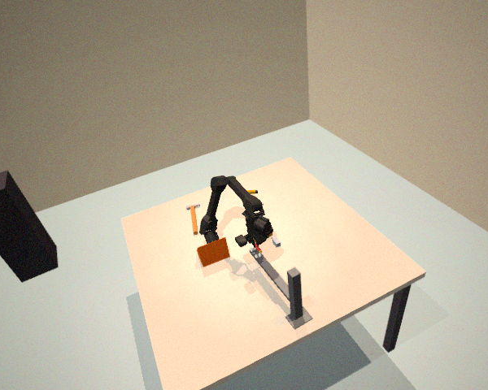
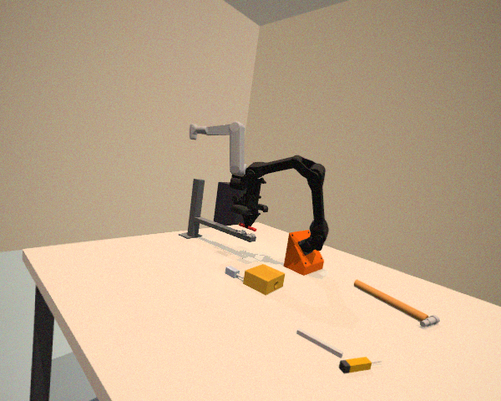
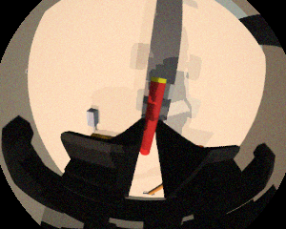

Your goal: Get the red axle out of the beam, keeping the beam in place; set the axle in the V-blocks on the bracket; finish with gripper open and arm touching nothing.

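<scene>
Clamped in the gripper (image 1: pixel 258 244) (image 2: pixel 249 225) (image 3: pixel 152 125), as the wrist view shows, the red axle (image 1: pixel 258 247) (image 2: pixel 252 228) (image 3: pixel 155 102) hangs near the V-blocks (image 1: pixel 255 253) (image 2: pixel 245 234) (image 3: pixel 163 106) on the bracket's arm (image 1: pixel 273 275) (image 2: pixel 220 227) (image 3: pixel 167 33).

The axle (image 1: pixel 258 248) (image 3: pixel 153 112) is red, yellow-tipped; the block (image 2: pixel 264 279) yellow; the bracket (image 1: pixel 294 293) (image 2: pixel 195 208) (image 3: pixel 167 35) dark grey; the arm (image 1: pixel 213 203) (image 2: pixel 317 198) black.

Our single black arm arched over the table, our shoulder low and behind the gripper, our elbow bent high above it, our forearm sloping down toward it, our wrist just above, our gripper (image 1: pixel 255 247) (image 2: pixel 249 225) (image 3: pixel 150 122) pointing downward, its fingers closed on the red axle.
</scene>
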You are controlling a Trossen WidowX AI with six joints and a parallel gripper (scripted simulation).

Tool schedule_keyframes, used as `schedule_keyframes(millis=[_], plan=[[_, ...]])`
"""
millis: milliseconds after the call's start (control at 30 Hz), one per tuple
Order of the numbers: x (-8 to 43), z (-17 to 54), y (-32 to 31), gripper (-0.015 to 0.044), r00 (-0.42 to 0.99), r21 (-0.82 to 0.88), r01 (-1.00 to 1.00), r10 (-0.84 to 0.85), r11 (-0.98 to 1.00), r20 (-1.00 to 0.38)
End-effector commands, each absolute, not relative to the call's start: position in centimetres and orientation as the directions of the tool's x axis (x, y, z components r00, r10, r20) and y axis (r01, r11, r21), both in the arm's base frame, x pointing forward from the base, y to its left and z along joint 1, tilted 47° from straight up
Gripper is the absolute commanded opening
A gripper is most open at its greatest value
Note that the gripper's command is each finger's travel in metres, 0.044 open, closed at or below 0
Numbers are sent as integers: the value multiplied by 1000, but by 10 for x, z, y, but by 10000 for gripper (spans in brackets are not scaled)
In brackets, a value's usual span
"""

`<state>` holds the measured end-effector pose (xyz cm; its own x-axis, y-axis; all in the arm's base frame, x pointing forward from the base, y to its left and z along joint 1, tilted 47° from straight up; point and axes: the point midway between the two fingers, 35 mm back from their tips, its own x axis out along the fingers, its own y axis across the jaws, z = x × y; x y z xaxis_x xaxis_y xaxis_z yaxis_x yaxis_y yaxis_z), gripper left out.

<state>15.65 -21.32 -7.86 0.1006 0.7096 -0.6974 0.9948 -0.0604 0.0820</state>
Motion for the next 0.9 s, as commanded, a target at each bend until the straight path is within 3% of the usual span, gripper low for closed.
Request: schedule_keyframes(millis=[0,667,867], plan=[[148,-86,-214,0,96,87,995,715,-49,-692],[150,-99,-201,0,96,90,995,716,-46,-692],[150,-98,-204,157,94,91,995,713,-42,-695]])
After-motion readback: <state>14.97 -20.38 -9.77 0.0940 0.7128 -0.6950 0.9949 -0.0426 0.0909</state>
